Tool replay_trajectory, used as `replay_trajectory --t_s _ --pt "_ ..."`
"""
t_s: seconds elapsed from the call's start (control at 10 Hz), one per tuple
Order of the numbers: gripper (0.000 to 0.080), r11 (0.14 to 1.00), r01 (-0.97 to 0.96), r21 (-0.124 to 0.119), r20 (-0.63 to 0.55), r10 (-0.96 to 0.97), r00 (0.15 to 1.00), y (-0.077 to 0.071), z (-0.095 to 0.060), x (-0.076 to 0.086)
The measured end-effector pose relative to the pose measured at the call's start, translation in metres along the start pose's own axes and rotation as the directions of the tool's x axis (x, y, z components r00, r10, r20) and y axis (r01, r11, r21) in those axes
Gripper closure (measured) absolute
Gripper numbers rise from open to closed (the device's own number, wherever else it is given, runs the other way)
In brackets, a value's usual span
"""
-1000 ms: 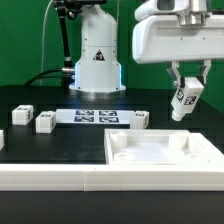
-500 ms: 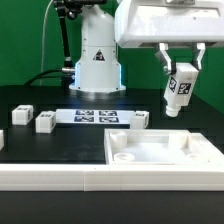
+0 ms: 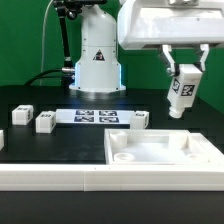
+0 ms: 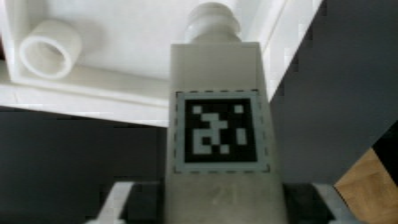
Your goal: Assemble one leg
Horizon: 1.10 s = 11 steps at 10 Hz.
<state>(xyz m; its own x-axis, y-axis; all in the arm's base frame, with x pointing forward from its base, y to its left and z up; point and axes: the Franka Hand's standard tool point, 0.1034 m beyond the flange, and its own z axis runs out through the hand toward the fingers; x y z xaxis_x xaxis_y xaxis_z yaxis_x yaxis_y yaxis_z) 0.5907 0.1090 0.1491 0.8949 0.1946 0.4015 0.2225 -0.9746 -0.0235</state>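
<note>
Gripper [image 3: 183, 80] hangs in the air at the exterior view's right, its 2 fingers closed narrowly on the upper end of the leg [image 3: 181, 95], which it holds clear of the surface [image 3: 40, 148]. This leg stands roughly upright with a slight tilt, its black-and-white tag facing the exterior camera. It is well above the far right part of the tabletop [image 3: 100, 176] and touches nothing but the fingers. The tabletop, a large white tray with a raised rim, lies at the near right of the black surface. In the wrist view the leg fills the middle, its tag [image 4: 221, 128] plain to read and a rounded peg [image 4: 214, 17] at its free end. Past it lies a corner of the tabletop with a round socket [image 4: 50, 52] off to one side of the peg. On the surface, 4 more legs lie loose: 3 at the exterior view's left [image 3: 21, 115] [image 3: 45, 122] and 1 [image 3: 138, 119] just beyond the tabletop's far rim. The marker board [image 3: 92, 116] lies flat between them, in front of the arm's white base [image 3: 97, 60].
</note>
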Motion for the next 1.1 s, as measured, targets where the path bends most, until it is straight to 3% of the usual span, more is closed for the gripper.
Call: replay_trajectory --t_s 0.2,0.5,0.8,1.1 --pt "0.0508 1.0 -0.002 -0.003 -0.033 0.001 0.999 0.007 0.014 0.014" --pt "0.0508 1.0 0.007 -0.019 -0.147 -0.009 0.989 0.009 0.014 0.014" --pt "0.0508 1.0 0.008 -0.016 -0.143 -0.011 0.99 0.008 0.021 0.014" --pt "0.0508 1.0 0.007 -0.017 -0.156 -0.01 0.988 0.013 0.034 0.028"
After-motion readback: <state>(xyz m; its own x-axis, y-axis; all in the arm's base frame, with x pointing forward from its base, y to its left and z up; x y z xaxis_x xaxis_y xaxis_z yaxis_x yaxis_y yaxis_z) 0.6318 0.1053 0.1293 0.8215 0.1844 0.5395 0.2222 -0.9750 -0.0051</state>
